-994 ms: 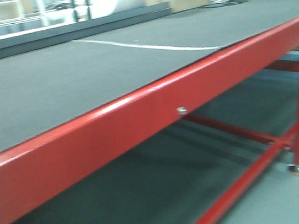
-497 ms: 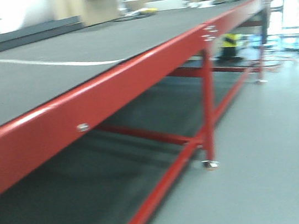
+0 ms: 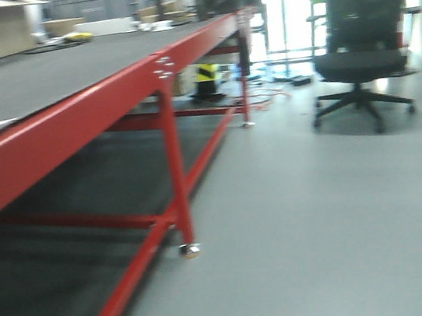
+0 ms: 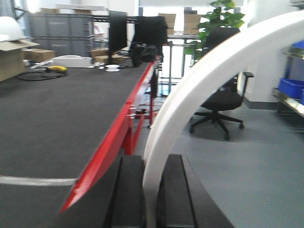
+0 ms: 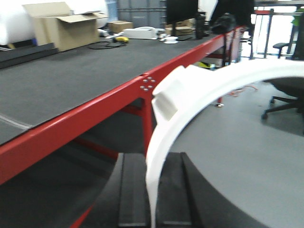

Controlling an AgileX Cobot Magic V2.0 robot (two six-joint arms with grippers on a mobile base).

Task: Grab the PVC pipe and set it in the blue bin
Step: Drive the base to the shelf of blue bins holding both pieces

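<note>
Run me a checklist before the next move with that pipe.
1. Left gripper shut on the PVC pipe: ok, the pipe sits between both fingers.
2. Right gripper shut on the PVC pipe: ok, same hold.
3. Blue bin found: ok, on a shelf at the right edge of the left wrist view. It is absent from the front view.
4. Floor ahead free: not ok, an office chair stands there.
5. Clearance to the red table: cannot tell, its edge runs close on the left.
6. Front view sharp: not ok, blurred.
</note>
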